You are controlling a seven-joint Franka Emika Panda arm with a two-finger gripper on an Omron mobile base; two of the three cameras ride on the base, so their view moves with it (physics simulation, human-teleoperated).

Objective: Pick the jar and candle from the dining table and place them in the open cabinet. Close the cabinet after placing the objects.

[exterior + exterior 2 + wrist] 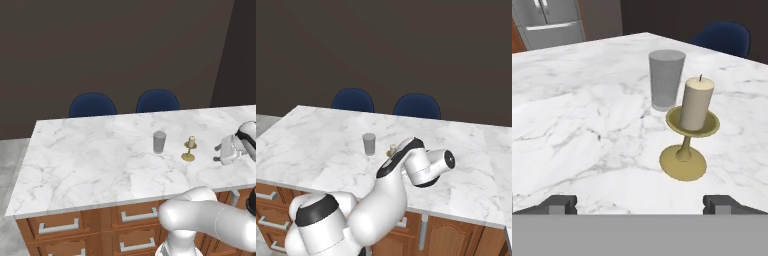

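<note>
The grey translucent jar [159, 142] [369, 144] [666, 80] stands upright on the marble dining table [90, 150] [587, 125]. Just to its right is the cream candle [190, 148] [695, 105] on its brass holder, a short gap from the jar. My gripper [218, 153] [640, 205] hovers low over the tabletop to the right of the candle and points at it. It is open, with nothing between its fingertips [562, 204]. In the right base view my arm covers most of the candle [391, 149]. The cabinet is under the table's near edge.
Two blue chairs [92, 105] [158, 101] stand behind the table's far edge. Brown drawers with silver handles [59, 227] run under the near edge. A steel fridge [554, 22] shows far off in the hand view. Bare marble spreads to the left of the jar.
</note>
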